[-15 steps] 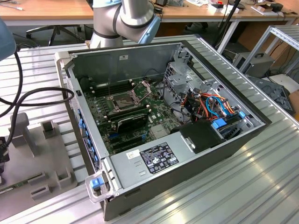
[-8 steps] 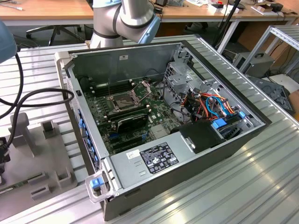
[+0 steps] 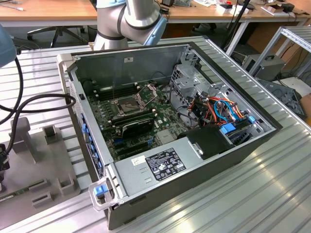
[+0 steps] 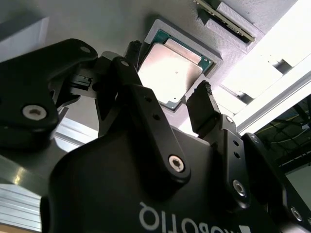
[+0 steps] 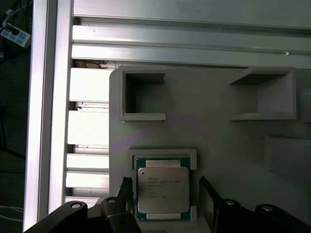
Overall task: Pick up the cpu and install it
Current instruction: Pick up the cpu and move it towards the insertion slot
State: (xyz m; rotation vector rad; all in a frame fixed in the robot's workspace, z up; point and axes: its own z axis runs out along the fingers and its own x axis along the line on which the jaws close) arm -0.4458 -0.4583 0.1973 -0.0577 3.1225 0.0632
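Grey moulded plastic forms the fixture block [image 5: 214, 141] beneath the gripper [image 5: 165, 194]. The cpu [image 5: 163, 190] lies flat in that block, metal top up, inside a shallow raised collar [image 5: 163, 153] that shows along its far edge and at its corners. The gripper is spread apart. In both wrist views a black finger stands on each side of the chip, each fingertip [image 5: 125, 189] just beside an edge with a sliver of grey between, so nothing is clamped.

Farther along the block are two walled pockets [image 5: 143, 94], well apart from the chip. In the second wrist view a long thin board [image 4: 226, 19] stands on edge in a slot near the collar's corner. Beyond the block runs the ribbed aluminium table [image 5: 170, 48], with dark space past its outer rail.

In the exterior view the block [image 3: 48, 165] sits low at the exterior view's left. The open computer case [image 3: 126, 60] takes the middle of the frame. Its socket [image 3: 127, 103] lies on the green board, hemmed in by cables, a drive cage and the case walls. The arm [image 3: 131, 19] rises behind the case at the top of the frame.
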